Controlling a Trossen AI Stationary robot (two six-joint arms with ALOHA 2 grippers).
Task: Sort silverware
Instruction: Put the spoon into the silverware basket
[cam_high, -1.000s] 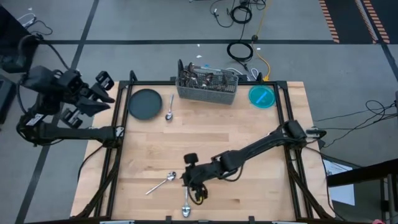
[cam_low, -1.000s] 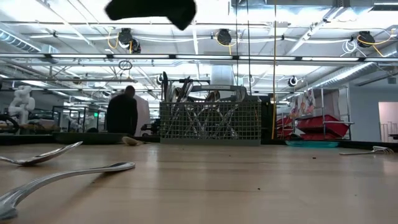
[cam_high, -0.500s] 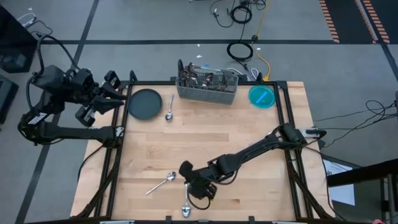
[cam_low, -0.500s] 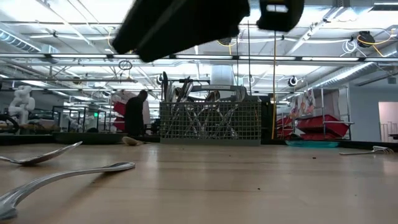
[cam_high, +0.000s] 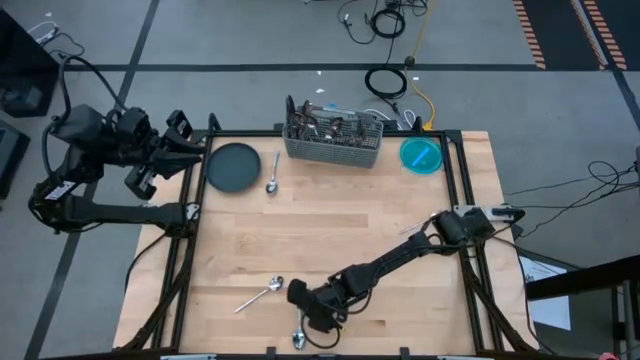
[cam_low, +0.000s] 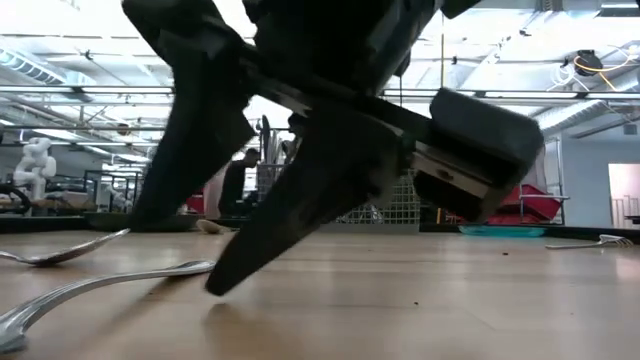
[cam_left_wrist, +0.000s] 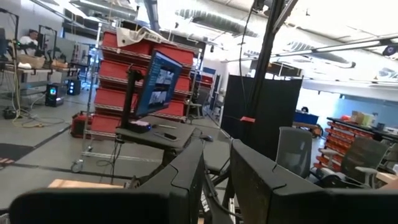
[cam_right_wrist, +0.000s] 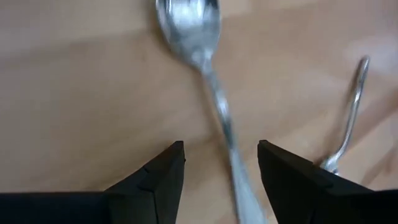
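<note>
Lying flat near the table's (cam_high: 400, 250) front edge, a spoon (cam_right_wrist: 208, 78) runs handle-first into the gap between the right gripper's (cam_right_wrist: 221, 165) fingers, which stand wide apart and hold nothing. In the high view that gripper (cam_high: 312, 312) hangs low over the front edge, just left of its middle, with the spoon's bowl (cam_high: 298, 339) showing below it. A second spoon (cam_high: 260, 293) lies just to the left, angled toward the front-left corner; a third (cam_high: 272, 184) rests near the back edge beside the dark plate (cam_high: 232, 166). More silverware stands in the mesh caddy (cam_high: 333, 142) at the back edge, with a blue dish (cam_high: 421, 155) toward the back-right corner.

The left gripper (cam_high: 185, 145) waits off the back-left corner, fingers narrow and empty.

The likely trouble is the pinch itself: the handle is thin and flat on the wood, so closing fingers could ride over it, or shove it sideways into the neighbouring spoon. A grasp far down the handle could also let the bowl end tip and slip out.
</note>
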